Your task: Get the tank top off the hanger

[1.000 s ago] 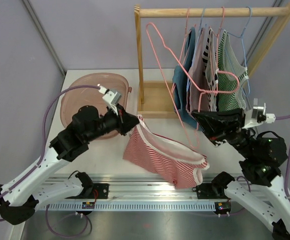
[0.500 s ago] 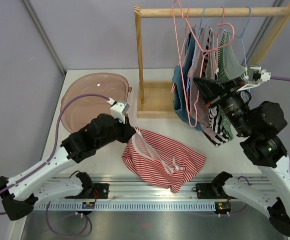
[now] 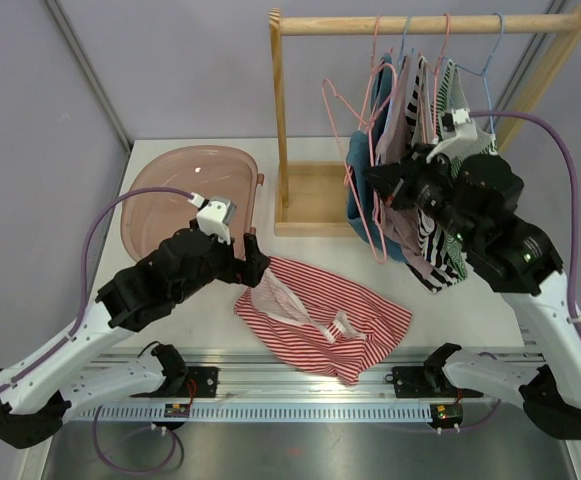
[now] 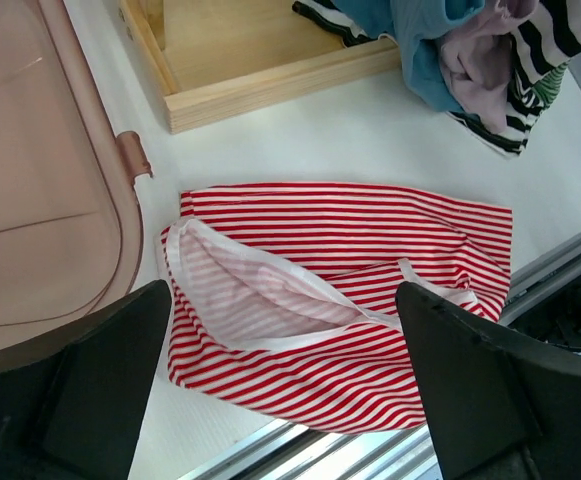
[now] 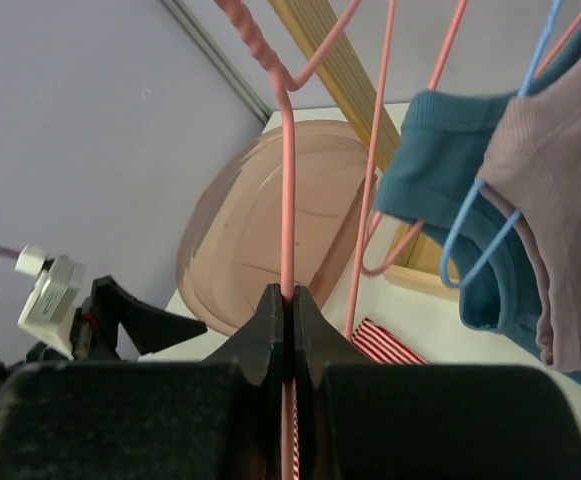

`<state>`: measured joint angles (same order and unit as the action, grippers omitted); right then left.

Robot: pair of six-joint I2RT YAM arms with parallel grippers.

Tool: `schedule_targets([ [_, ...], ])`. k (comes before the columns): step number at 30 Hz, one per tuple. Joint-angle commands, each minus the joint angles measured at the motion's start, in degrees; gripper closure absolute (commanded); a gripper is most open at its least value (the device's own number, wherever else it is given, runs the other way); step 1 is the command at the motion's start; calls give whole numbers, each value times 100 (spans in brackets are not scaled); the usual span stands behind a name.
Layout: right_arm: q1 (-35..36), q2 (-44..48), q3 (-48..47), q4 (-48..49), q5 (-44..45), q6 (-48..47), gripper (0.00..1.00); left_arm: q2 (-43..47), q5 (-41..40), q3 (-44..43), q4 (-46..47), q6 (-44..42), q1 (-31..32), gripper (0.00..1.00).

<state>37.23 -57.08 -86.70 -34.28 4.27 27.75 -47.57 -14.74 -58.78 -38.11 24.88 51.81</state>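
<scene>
The red-and-white striped tank top (image 3: 325,315) lies crumpled on the table, off the hanger, and fills the left wrist view (image 4: 340,290). My left gripper (image 3: 253,262) hovers well above its left end, open, with the cloth showing between the wide-apart fingers (image 4: 100,390) and nothing held. My right gripper (image 3: 385,188) is raised in front of the rack and shut on the wire of a bare pink hanger (image 3: 348,172). In the right wrist view the jaws (image 5: 289,300) pinch that pink wire (image 5: 286,200).
A pink basin (image 3: 170,190) sits at the back left, beside the tank top (image 4: 30,200). The wooden rack (image 3: 280,120) with its base tray (image 4: 260,60) holds several more garments on hangers (image 3: 420,150). A metal rail (image 3: 300,400) runs along the front edge.
My left gripper has opened and let go of the tank top, which settled flat on the table. My right arm has carried the bare pink hanger back and slightly down by the rack.
</scene>
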Motion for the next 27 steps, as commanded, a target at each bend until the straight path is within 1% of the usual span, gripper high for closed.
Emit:
schedule_targets([
  [1,30,-810,-970,-289,337,-137,100,125,-222,-362,-135,-45,22,1],
  [2,38,-979,-1346,-333,494,-173,100,143,-231,-379,-170,-45,22,1],
  [4,30,-1487,-1735,-403,618,-234,100,195,-257,-423,-258,-36,31,1],
  [5,38,-1664,-2128,-447,723,-252,100,196,-283,-441,-311,-19,31,1],
  [6,38,-1840,-2315,-474,776,-261,100,204,-310,-458,-398,-19,31,1],
  [7,38,-2164,-2647,-474,890,-322,100,204,-380,-485,-451,-19,31,1],
  [9,38,-2656,-3000,-526,1083,-410,100,213,-590,-520,-592,25,66,1],
  [11,38,-2965,-3537,-536,1312,-489,100,222,-688,-520,-662,60,110,1],
  [13,38,-3457,-3941,-675,1470,-577,100,231,-767,-502,-698,87,136,1],
  [14,38,-3624,-4343,-755,1549,-595,100,205,-802,-494,-715,95,180,1],
  [16,38,-4073,-4827,-930,1707,-648,100,178,-898,-476,-768,148,241,1],
  [18,38,-4337,-4988,-1036,1717,-639,100,143,-934,-441,-751,183,373,1],
  [21,38,-4373,-4875,-967,1708,-613,100,91,-1082,-336,-637,254,636,1],
  [24,38,-4347,-4734,-870,1709,-630,94,-24,-1363,-257,-540,385,997,1],
  [25,38,-4338,-4716,-887,1682,-639,91,-59,-1399,-239,-496,412,1085,1],
  [27,38,-4172,-4646,-835,1542,-665,70,-155,-1417,-125,-295,421,1313,1],
])
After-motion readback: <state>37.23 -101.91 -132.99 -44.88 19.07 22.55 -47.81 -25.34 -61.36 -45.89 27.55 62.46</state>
